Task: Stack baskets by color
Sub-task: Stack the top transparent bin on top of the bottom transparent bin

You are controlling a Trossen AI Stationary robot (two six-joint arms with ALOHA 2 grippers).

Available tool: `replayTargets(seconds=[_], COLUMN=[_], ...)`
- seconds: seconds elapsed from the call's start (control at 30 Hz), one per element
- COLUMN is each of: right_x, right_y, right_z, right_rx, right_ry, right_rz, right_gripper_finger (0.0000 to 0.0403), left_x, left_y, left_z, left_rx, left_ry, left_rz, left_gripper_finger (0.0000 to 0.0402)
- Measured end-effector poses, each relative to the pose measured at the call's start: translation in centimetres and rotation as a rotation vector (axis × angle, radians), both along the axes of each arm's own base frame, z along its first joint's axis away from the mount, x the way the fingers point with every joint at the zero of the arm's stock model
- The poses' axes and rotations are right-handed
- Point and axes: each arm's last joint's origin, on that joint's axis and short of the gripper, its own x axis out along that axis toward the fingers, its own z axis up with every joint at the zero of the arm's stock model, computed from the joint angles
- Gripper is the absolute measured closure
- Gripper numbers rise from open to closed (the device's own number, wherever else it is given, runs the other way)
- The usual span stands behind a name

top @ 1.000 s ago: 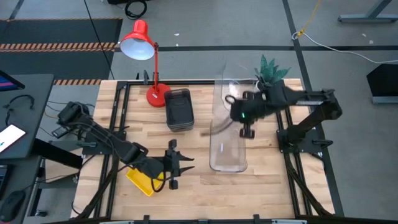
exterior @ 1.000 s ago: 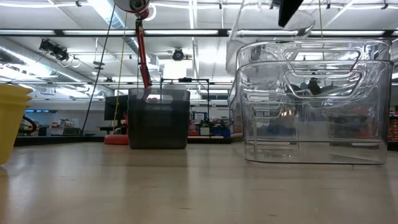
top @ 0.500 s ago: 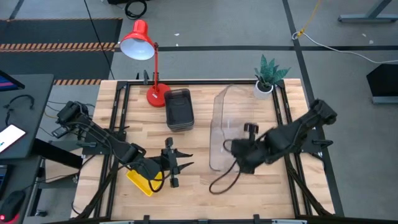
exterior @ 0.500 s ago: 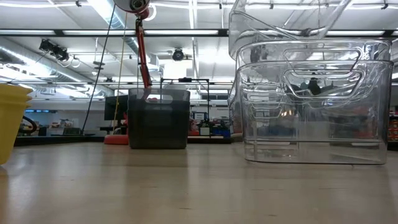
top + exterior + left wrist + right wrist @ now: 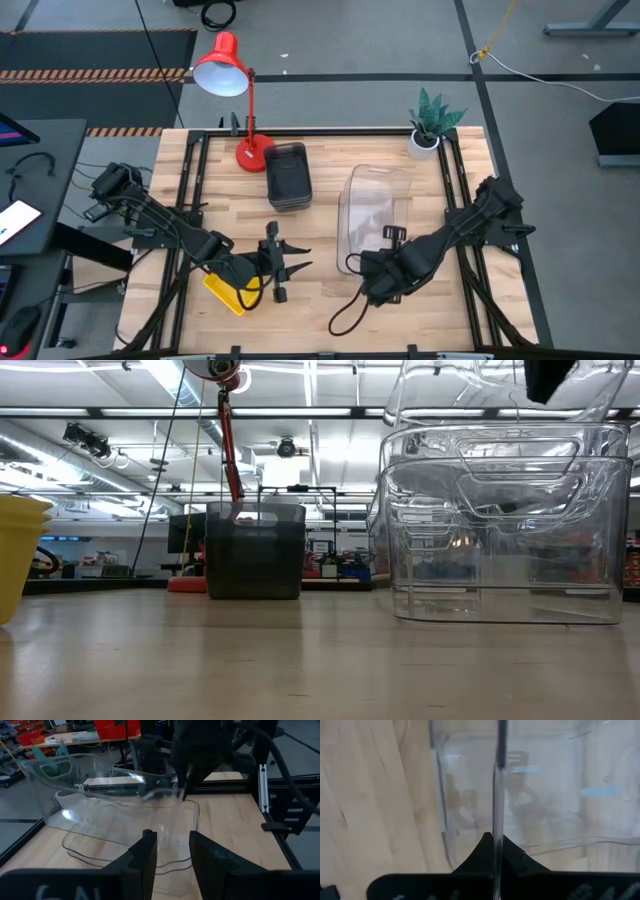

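Two grippers from above: our right gripper (image 5: 378, 283) pinches the clear basket (image 5: 374, 205) over the clear stack, left gripper (image 5: 283, 262) part-open, holding nothing, yellow basket (image 5: 229, 291) just behind it. Low view: the basket tilts above the stack (image 5: 505, 530). Right wrist view: fingers (image 5: 492, 855) clamp its wall.

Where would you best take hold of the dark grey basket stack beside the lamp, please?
Probably a long side wall of the dark grey basket stack, from above: it sits upright and open-topped, so one finger can drop inside the thin rim.
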Motion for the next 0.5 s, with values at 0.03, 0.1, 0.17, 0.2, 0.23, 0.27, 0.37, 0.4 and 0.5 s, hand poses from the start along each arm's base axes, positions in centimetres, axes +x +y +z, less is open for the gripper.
replayTargets(seconds=[0.03,0.1,0.17,0.2,0.23,0.27,0.37,0.4,0.5], right_x=[0.1,0.4,0.5,0.6,0.7,0.8,0.8,0.8,1.1], right_y=[0.2,0.5,0.8,0.9,1.0,1.2,1.4,1.5,1.7], right_z=[-0.3,-0.9,-1.0,-0.9,-0.8,-0.7,-0.7,-0.8,-0.8], right_rx=[0.006,0.016,0.035,0.051,0.072,0.097,0.156,0.175,0.270], right_ry=[0.012,0.038,0.033,0.023,0.006,-0.011,0.011,0.026,0.062], right_rz=[-0.001,-0.001,0.000,-0.005,-0.009,-0.010,-0.007,-0.002,0.014], right_gripper_finger=[0.0403,0.0403,0.0403,0.0403,0.0402,0.0402,0.0402,0.0402,0.0398], left_x=[0.0,0.0,0.0,0.0,0.0,0.0,0.0,0.0,0.0], left_y=[0.0,0.0,0.0,0.0,0.0,0.0,0.0,0.0,0.0], left_z=[0.0,0.0,0.0,0.0,0.0,0.0,0.0,0.0,0.0], left_rx=[0.000,0.003,0.010,0.010,0.010,0.010,0.019,0.021,0.021], left_ry=[0.000,0.000,0.002,0.002,0.002,0.002,0.004,0.004,0.001], left_rz=[0.000,-0.001,-0.003,-0.002,-0.002,-0.002,-0.004,-0.004,-0.005], left_gripper_finger=[0.0280,0.0280,0.0280,0.0280,0.0280,0.0280,0.0280,0.0280,0.0280])
